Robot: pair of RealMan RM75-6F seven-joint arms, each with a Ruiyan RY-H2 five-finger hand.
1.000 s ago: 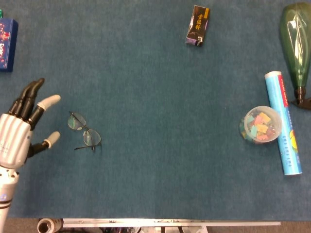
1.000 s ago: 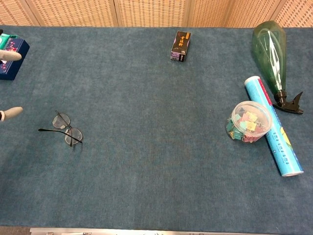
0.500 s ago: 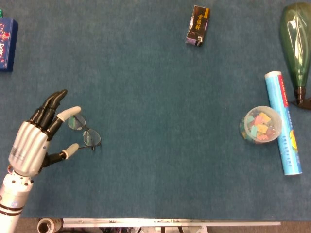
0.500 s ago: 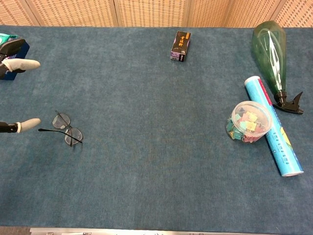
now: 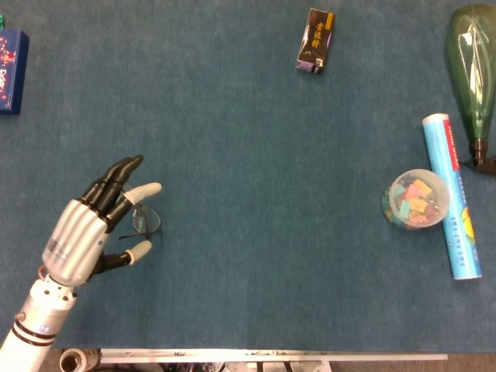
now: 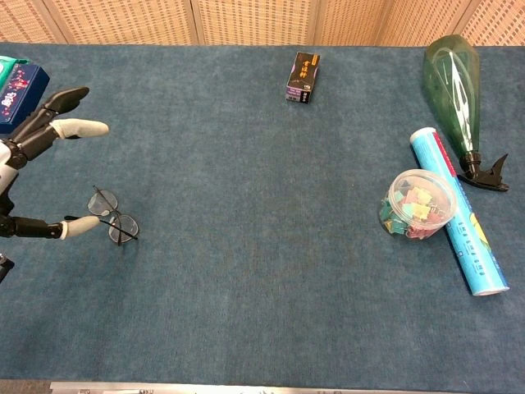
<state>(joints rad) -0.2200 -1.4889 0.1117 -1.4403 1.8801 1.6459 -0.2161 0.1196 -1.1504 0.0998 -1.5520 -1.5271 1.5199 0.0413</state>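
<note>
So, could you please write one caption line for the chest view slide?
Left hand hovers open, fingers spread above the eyeglasses on the blue table.

Lighting's pretty even and bright across both views, soft from overhead, so shadows are faint. Small glare streaks on the green bottle (image 6: 453, 78). Everything looks sharp, no real blur, edges barely warped.
</note>
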